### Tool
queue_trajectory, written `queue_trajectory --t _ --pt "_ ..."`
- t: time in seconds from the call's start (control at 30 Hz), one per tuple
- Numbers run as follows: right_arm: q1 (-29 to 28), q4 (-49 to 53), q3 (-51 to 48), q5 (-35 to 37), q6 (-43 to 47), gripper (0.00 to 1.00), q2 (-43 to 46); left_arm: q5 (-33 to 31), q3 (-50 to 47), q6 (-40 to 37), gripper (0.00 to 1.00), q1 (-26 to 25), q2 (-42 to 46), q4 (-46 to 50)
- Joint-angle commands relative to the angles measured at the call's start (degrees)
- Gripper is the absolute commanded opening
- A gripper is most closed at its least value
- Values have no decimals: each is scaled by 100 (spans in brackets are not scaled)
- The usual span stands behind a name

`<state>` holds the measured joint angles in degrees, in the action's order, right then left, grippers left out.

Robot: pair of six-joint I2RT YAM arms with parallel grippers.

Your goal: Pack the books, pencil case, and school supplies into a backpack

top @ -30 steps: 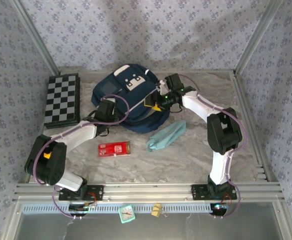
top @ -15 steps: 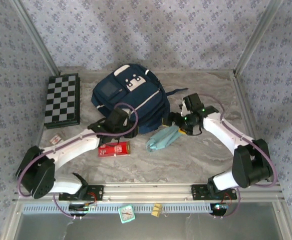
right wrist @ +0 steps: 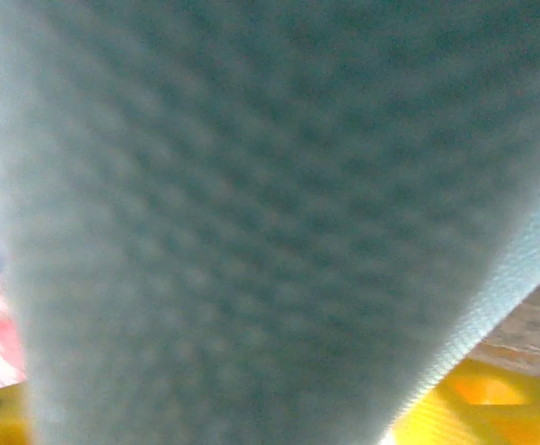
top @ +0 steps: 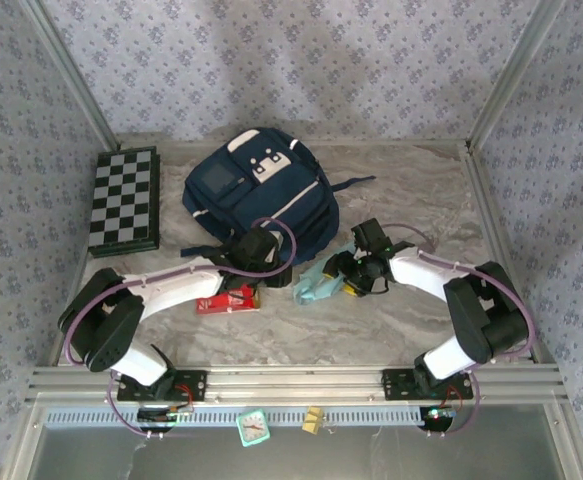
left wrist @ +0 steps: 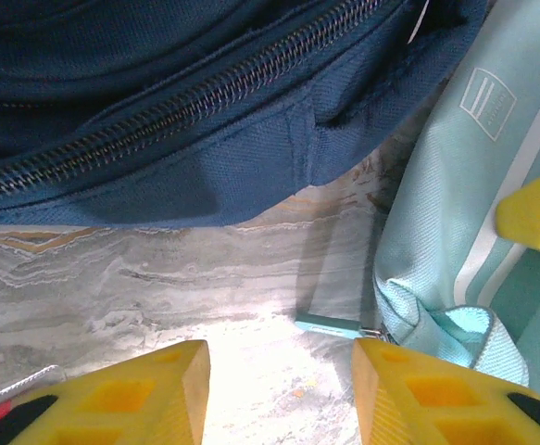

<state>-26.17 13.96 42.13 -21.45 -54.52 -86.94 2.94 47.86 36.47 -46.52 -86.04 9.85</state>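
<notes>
The navy backpack (top: 261, 190) is lying at the far middle of the marble desk (top: 421, 200), with a zip running along its near side. The light teal pencil case (top: 316, 286) is lying on the desk just right of the backpack's near corner. The right jaws are straddling the pencil case, its fabric filling the gap between the yellow fingers (right wrist: 492, 394); whether they are pinching it, I cannot tell. The left jaws are standing open over bare desk just near of the backpack, holding nothing, beside the pencil case's left end. The small red box (top: 229, 298) is lying left of them. The chequered board (top: 124, 200) is sitting at the far left.
</notes>
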Motion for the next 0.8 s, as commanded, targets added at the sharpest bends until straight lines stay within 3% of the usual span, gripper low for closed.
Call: queue_trajectory --t 0.0,0.2,0.33,0.5,0.63,0.77 --pt "82 -290 -92 99 -134 49 -93 -194 178 -222 43 -21 122 -12" --pt "280 -46 -111 89 176 21 187 -948 649 -1083 44 -4 290 527" --pt "567 308 -74 57 517 19 538 -1314 1231 -1877 45 130 30 851" --pt "1019 712 12 -48 909 18 947 -1118 1845 -3031 51 205 -656 879" --pt "1339 889 -11 -190 1083 18 1148 -1746 2533 -3353 51 222 -1355 1121" --pt "1487 899 -78 -244 1102 19 1257 -1932 3136 -3808 52 236 -2012 1226"
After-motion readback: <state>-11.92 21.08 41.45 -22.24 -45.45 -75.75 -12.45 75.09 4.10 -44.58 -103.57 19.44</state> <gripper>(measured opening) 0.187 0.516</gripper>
